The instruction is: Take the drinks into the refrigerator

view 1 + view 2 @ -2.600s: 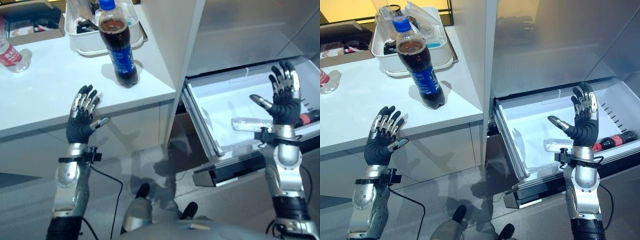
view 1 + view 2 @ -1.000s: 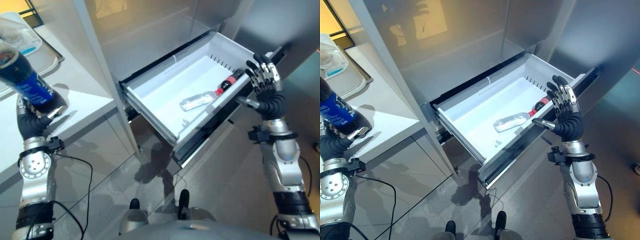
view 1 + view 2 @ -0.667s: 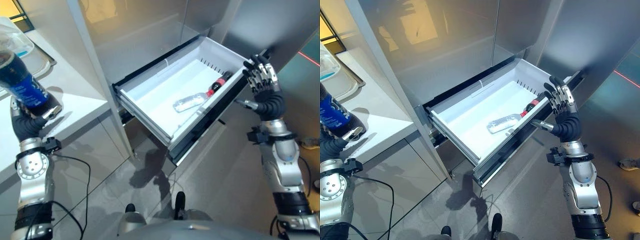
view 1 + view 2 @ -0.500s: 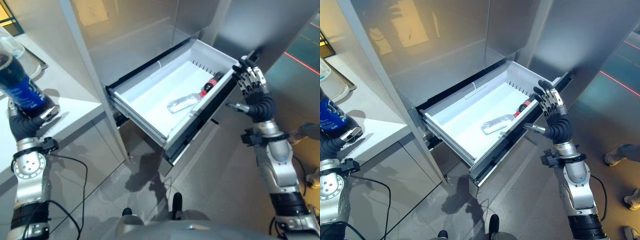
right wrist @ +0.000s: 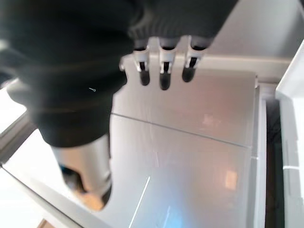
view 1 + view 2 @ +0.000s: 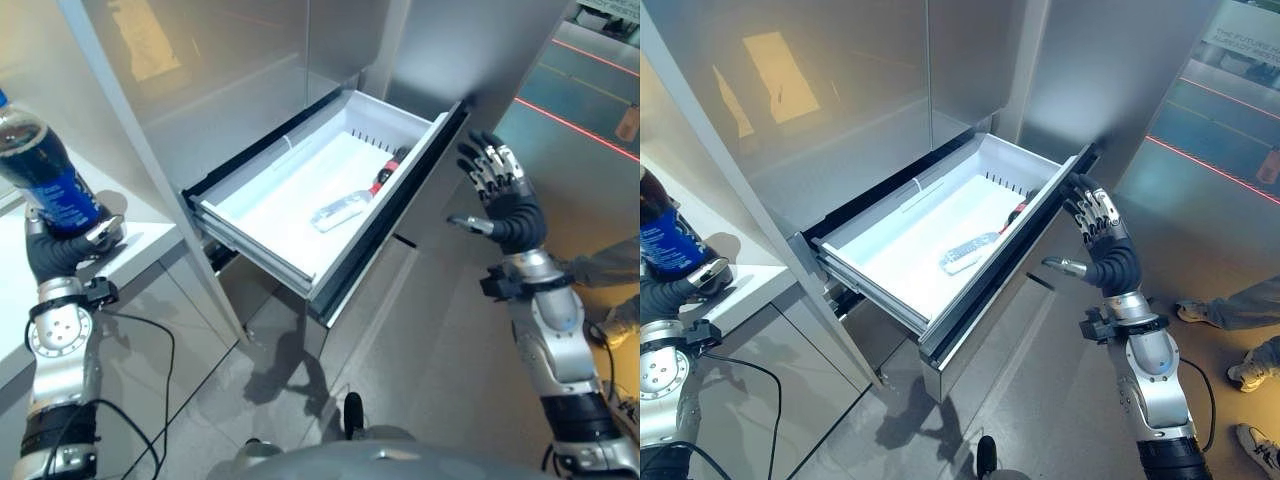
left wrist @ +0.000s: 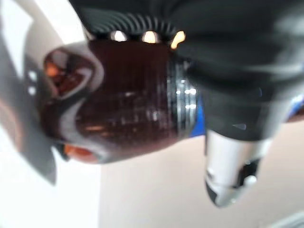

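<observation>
A: where's the cola bottle?
B: held over the desk, left hand fingers curled round it. Right hand fingers spread wide, holding nothing, beside the open refrigerator drawer.

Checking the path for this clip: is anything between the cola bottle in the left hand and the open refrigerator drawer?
Yes, the upright side panel stands between them. The left hand grips the cola bottle over the counter; the drawer is open, with two bottles lying at its far end.
</observation>
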Available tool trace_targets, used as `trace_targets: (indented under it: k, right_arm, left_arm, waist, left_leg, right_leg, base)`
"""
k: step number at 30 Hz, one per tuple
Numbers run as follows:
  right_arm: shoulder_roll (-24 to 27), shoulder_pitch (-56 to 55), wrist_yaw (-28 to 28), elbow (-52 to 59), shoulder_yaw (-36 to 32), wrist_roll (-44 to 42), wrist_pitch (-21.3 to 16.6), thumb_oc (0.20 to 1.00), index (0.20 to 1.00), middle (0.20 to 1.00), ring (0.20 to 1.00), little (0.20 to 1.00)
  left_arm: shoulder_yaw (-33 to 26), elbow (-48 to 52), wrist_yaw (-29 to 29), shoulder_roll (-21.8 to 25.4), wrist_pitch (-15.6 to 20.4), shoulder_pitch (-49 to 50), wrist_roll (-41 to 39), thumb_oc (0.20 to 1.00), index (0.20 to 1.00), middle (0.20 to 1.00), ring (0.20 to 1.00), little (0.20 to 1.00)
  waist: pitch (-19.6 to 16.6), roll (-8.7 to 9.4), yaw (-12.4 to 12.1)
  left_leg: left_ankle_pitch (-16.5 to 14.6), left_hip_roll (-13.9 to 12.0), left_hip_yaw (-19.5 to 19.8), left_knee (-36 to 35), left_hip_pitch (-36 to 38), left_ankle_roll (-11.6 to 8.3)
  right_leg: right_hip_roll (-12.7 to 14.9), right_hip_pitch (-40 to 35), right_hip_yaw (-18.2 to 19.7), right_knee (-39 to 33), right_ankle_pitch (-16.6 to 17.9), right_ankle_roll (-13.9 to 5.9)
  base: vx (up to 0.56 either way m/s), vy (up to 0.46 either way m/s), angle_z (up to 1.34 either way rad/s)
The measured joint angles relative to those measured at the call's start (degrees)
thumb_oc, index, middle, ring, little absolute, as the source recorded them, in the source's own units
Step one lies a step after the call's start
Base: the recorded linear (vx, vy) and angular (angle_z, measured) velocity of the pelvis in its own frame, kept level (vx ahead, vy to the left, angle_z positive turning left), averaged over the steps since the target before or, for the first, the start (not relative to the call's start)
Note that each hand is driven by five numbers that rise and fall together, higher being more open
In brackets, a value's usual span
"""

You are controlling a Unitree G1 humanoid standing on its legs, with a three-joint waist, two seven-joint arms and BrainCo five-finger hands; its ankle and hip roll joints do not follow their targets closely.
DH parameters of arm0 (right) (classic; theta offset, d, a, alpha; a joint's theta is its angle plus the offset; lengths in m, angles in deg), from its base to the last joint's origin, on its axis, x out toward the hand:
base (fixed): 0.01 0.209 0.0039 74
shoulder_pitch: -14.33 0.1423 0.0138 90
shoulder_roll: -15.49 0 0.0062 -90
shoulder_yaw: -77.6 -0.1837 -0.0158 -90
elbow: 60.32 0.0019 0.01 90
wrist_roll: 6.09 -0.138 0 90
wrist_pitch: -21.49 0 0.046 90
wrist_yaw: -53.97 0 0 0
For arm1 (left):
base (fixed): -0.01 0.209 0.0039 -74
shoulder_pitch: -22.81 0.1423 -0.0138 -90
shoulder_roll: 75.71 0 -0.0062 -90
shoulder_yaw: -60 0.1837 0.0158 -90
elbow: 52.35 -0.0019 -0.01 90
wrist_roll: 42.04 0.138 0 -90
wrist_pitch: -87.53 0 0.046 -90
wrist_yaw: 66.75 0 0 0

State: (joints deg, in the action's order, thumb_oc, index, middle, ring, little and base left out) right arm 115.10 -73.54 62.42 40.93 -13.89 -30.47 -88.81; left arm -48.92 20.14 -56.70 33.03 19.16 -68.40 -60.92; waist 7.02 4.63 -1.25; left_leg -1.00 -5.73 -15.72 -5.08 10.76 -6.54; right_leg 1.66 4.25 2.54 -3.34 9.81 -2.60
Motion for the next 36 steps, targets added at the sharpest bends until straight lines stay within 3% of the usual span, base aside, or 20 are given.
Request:
trace_targets:
  k: [1, 17, 27, 36]
  right_arm:
    - [0.01, -0.03, 0.12, 0.0, 0.0, -0.03, 0.26, 1.0, 1.0, 1.0, 1.0, 1.0]
    - [-0.08, -0.16, 1.03, 0.07, -0.01, -0.04, 0.41, 1.0, 1.0, 1.0, 1.0, 1.0]
    - [-0.13, -0.12, 0.93, -0.02, 0.03, -0.01, 0.41, 1.0, 1.0, 1.0, 1.0, 1.0]
    - [-0.11, -0.19, 0.55, -3.7, 0.15, 0.19, 1.76, 1.0, 1.0, 1.0, 1.0, 1.0]
  left_arm:
    - [-0.01, -0.72, 0.0, 0.0, -0.12, 0.01, -0.01, 0.2, 0.2, 0.2, 0.2, 0.2]
    - [1.93, -1.65, -0.55, -0.67, -1.02, -1.01, -0.36, 0.2, 0.2, 0.2, 0.2, 0.2]
    - [1.92, -1.14, -1.71, -4.22, -0.94, -0.91, -2.76, 0.2, 0.2, 0.2, 0.2, 0.2]
    - [2.49, 8.26, -6.41, -8.15, -1.09, 4.66, -4.64, 0.2, 0.2, 0.2, 0.2, 0.2]
  waist:
    - [-0.28, -0.26, 0.33]
    - [-0.64, -0.8, 0.56]
    - [-1.03, -1.27, 0.57]
    - [-1.19, -1.0, 0.27]
  left_leg:
    - [0.01, 0.0, 0.02, -0.01, -0.1, 0.01]
    - [-0.12, 0.11, -1.64, 0.0, 0.81, -0.03]
    - [-0.18, 0.12, -2.06, -0.25, 1.6, -0.05]
    - [-0.31, -0.02, -1.38, -0.26, 1.53, -0.02]
  right_leg:
    - [-0.01, -0.09, 0.02, 0.0, 0.05, 0.02]
    - [-0.36, -0.12, 1.59, 0.06, 0.44, 0.01]
    - [-0.37, -0.53, 1.75, 0.03, 0.46, 0.05]
    - [-0.29, -1.13, 1.38, -0.55, 0.49, 0.06]
  base:
    - [0.0, 0.0, 0.0]
    - [0.0, 0.002, -0.05]
    - [-0.01, -0.009, -0.02]
    - [0.0, -0.011, 0.04]
